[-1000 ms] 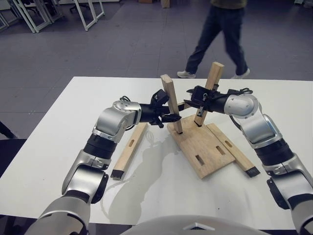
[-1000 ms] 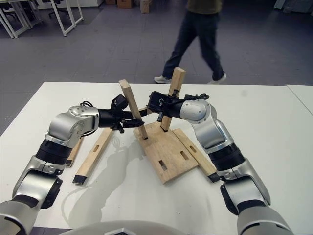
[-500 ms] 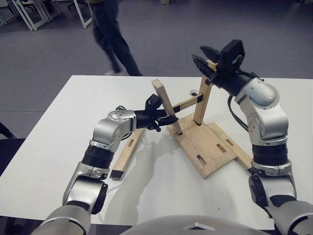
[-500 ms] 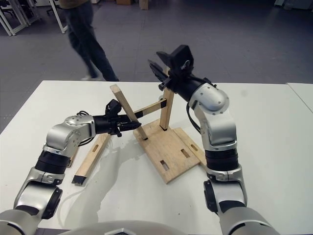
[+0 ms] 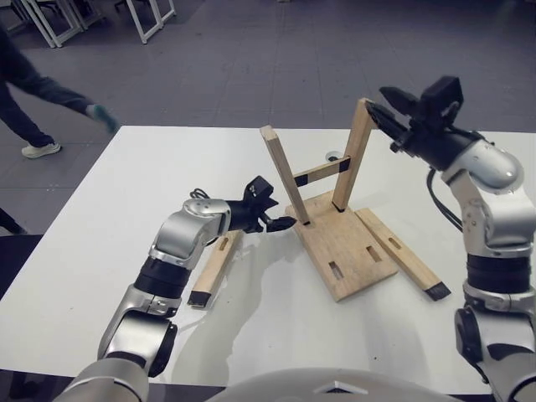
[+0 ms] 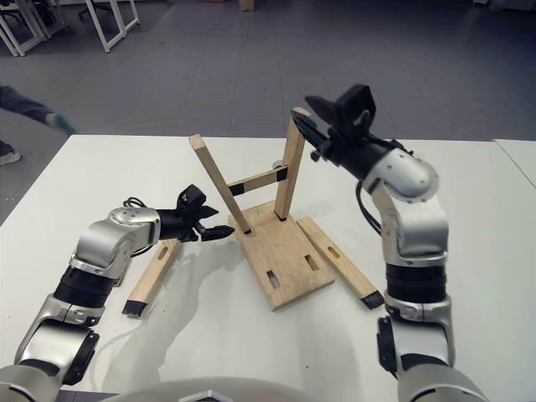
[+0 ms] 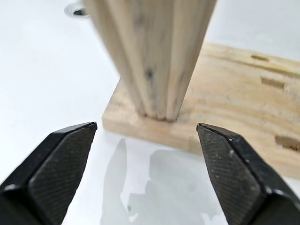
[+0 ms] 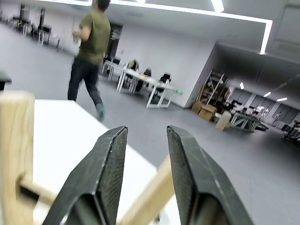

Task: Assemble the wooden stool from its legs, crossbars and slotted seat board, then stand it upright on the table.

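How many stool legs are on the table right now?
4. The left standing leg and right standing leg sit in the seat board, joined by a crossbar. The left loose leg and right loose leg lie flat beside it.

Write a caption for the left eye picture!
Left gripper and right gripper, both open, flank two standing legs joined by a crossbar on the seat board.
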